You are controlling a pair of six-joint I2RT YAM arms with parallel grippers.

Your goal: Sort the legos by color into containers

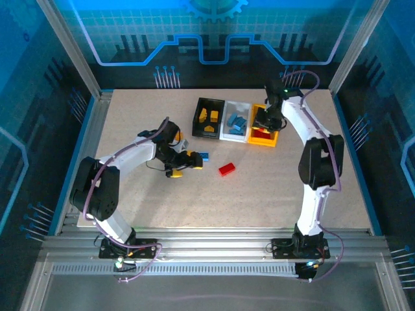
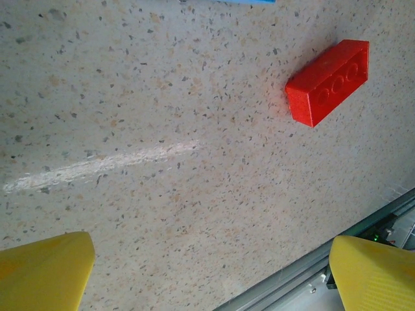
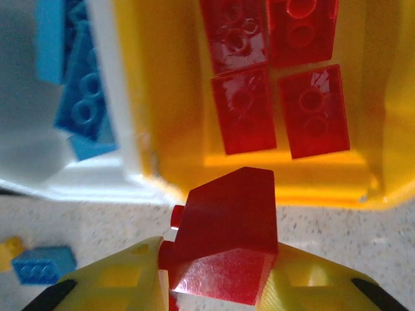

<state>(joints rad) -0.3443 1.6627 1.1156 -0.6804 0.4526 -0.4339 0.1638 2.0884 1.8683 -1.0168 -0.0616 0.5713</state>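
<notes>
Red plastic sat pinched between the yellow fingers (image 3: 130, 282) of the right hand (image 3: 220, 265): a red brick (image 3: 227, 227), gripped by its lower part and tilted, its studs poking out to one side. It hung right at the near rim of the yellow-orange bin (image 3: 162, 97), where four red bricks already lay flat; the white bin (image 3: 107, 65), holding blue bricks, stood close against that bin's side. The likeliest slip, as I judged it, was letting go too early. The brick looked to be over the rim rather than well inside, so it could strike the wall and tumble back onto the surface (image 2: 162, 97), and its tilt could twist it sideways toward the white bin. The right arm reached long toward the far edge of the surface, wrist bent down over the row of bins. The left hand (image 1: 185, 162) stood spread wide and empty, low over the middle of the surface. A loose red brick (image 2: 327, 81) lay ahead of it and apart, and a blue brick (image 1: 203, 156) just beside it. The black bin (image 1: 198, 116), at the row's left end, held yellow bricks.
</notes>
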